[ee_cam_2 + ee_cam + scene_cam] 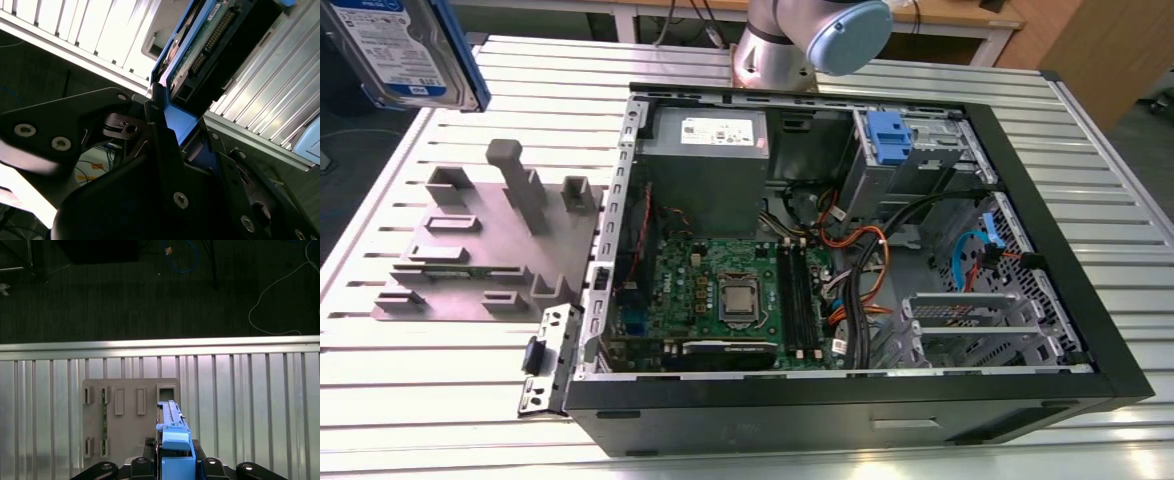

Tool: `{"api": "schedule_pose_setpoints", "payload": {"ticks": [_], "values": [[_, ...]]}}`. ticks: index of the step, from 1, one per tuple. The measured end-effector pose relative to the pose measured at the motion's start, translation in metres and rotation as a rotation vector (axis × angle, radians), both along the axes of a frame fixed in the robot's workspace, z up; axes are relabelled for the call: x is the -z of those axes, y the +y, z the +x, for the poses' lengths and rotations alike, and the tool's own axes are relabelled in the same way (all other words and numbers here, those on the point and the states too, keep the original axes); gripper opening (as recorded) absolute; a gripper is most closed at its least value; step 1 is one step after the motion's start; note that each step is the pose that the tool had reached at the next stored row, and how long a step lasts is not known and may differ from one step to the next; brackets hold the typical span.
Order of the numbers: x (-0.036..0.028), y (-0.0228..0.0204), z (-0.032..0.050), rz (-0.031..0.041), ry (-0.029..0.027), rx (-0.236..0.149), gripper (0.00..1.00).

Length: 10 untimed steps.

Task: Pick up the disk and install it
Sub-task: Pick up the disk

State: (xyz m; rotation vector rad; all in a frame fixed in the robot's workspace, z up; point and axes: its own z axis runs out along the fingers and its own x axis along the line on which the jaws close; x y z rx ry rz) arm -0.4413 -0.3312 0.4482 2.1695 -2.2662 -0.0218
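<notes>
Open case sits centre-right in the exterior view; motherboard inside, lower middle; power supply above it; grey fixture left; slatted table beneath.

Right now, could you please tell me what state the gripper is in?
Gripper: part open, holding the disk by its blue carrier.

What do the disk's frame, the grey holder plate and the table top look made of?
The disk sits in a frame, likely plastic: uniform matte blue, moulded edges. Grey holder plate: probably plastic, dull even grey, no shine. Table top: metal, likely aluminium; bright, reflective ribbed slats.
</notes>
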Motion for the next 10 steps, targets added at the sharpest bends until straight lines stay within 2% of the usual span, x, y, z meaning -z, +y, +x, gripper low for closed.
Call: {"api": "schedule_pose_setpoints", "payload": {"ticks": [10], "values": [[-0.0062,0.0000,0.0000,0.0006,-0.0001,0.000,0.36]]}}
